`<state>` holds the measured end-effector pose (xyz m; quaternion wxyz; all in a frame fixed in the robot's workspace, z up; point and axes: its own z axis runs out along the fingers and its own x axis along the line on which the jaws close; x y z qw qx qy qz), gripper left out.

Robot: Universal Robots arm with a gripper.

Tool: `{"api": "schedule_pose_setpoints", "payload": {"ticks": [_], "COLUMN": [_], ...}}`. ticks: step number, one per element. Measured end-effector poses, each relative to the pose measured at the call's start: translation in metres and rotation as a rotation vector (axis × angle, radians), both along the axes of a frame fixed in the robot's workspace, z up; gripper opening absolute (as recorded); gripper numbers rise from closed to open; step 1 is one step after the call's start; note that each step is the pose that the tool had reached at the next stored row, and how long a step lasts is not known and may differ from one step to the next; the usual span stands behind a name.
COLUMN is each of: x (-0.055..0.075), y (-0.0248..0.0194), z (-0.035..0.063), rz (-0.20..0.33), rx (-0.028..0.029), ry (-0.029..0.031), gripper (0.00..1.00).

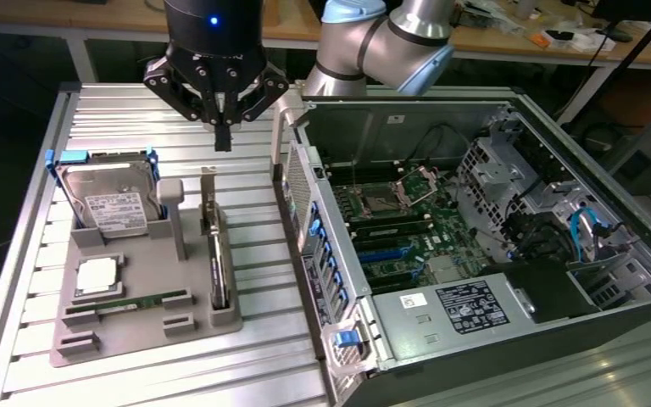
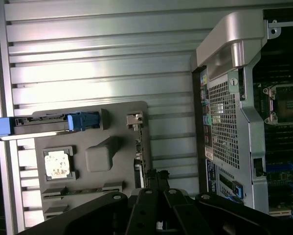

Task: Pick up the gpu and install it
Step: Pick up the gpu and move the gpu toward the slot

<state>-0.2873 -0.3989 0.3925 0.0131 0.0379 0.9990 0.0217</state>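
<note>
Exterior view shows the gripper (image 1: 223,140) with its jaws pinched together and holding nothing, hanging above the far end of the grey tray (image 1: 145,332). There the gpu (image 1: 218,263) stands on edge in a slot, just beside the open computer case (image 1: 507,254). The card looks stiff, fairly light and fragile. A grasp across its upper edge, clear of the fan, seems safest.

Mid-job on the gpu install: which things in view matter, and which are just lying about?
For the job:
- gpu, standing on edge in the grey holder
- gripper, shut, hanging clear of the gpu
- computer case, open, with its motherboard

Lying about:
- hard drive
- CPU
- RAM stick
</note>
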Motion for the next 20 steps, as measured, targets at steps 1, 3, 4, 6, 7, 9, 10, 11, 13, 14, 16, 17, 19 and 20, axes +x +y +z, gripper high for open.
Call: {"api": "schedule_pose_setpoints", "payload": {"ticks": [1,3,4,6,7,9,10,11,13,14,16,17,19,20], "x": [0.0000,0.0000,0.0000,0.0000,0.0000,0.0000,0.0000,0.0000,0.0000,0.0000,0.0000,0.0000,0.0000,0.0000], "y": [0.0000,0.0000,0.0000,0.0000,0.0000,0.0000,0.0000,0.0000,0.0000,0.0000,0.0000,0.0000,0.0000,0.0000], "z": [0.0000,0.0000,0.0000,0.0000,0.0000,0.0000,0.0000,0.0000,0.0000,0.0000,0.0000,0.0000,0.0000,0.0000], "rz": [0.000,0.000,0.000,0.000,0.000,0.000,0.000,0.000,0.000,0.000,0.000,0.000,0.000,0.000], "rx": [0.0000,0.0000,0.0000,-0.0001,0.0000,0.0000,0.0000,0.0000,0.0000,0.0000,0.0000,0.0000,0.0000,0.0000], "ry": [0.0000,0.0000,0.0000,0.0001,0.0000,0.0000,0.0000,0.0000,0.0000,0.0000,0.0000,0.0000,0.0000,0.0000], "gripper": [0.11,0.11,0.11,0.17,0.17,0.29,0.35,0.42,0.47,0.47,0.54,0.54,0.54,0.54]}}
